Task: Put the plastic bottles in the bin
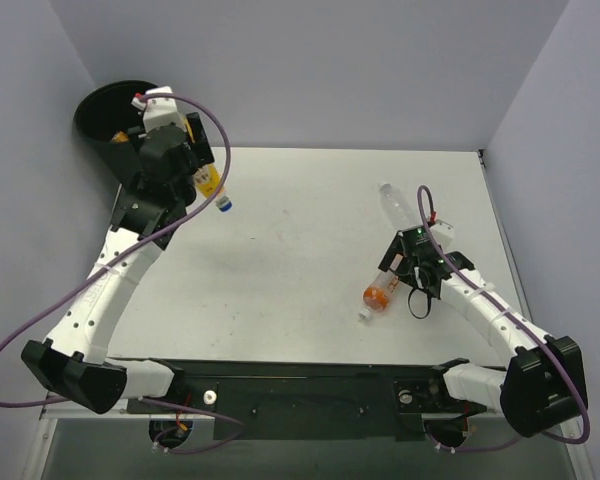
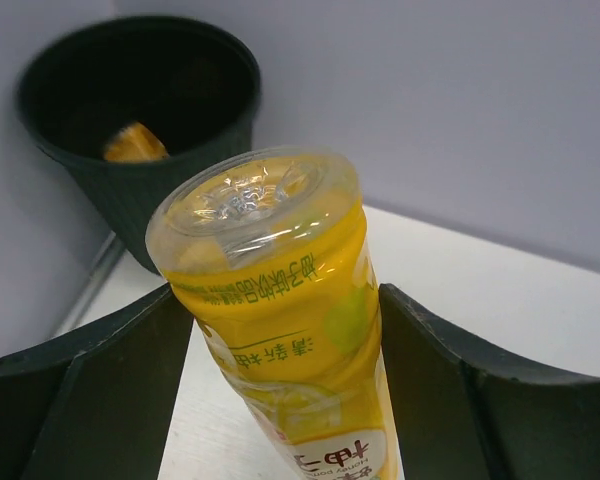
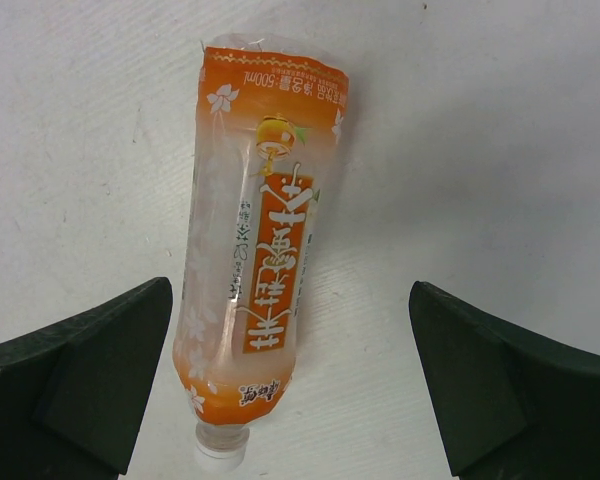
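Just beside the bin [image 1: 110,110], the L gripper [image 1: 195,165] is clamped on a yellow bottle [image 1: 210,182], w/ its clear base toward the bin and its blue cap pointing away. Inside the bin, an orange bottle [image 2: 135,143] shows in part. Well apart from the bin, across the table [image 1: 280,260], the R gripper [image 1: 405,268] has fingers spread either side of an orange-label bottle [image 3: 260,250] lying flat, not touching it. Near that, also far from the bin, a clear bottle [image 1: 394,207] lies flat.
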You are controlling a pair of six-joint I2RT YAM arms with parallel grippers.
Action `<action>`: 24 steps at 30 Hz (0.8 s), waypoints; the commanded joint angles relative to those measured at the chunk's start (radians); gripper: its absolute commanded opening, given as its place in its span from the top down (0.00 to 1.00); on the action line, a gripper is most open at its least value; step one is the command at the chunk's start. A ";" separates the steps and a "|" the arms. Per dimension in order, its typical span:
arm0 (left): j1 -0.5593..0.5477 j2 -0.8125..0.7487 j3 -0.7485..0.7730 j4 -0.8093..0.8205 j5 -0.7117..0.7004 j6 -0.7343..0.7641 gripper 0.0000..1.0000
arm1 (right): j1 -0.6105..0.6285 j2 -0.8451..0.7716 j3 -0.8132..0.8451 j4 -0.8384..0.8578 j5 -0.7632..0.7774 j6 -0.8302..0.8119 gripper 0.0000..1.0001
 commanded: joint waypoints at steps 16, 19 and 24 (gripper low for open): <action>0.362 0.286 0.344 0.810 -0.056 0.494 0.65 | 0.002 0.168 0.170 -0.024 -0.037 -0.004 0.00; 0.429 0.383 0.419 0.787 -0.033 0.373 0.67 | 0.003 0.182 0.177 -0.030 -0.042 -0.009 0.00; 0.503 0.504 0.501 0.795 -0.013 0.298 0.67 | 0.000 0.177 0.176 -0.045 -0.031 -0.027 0.00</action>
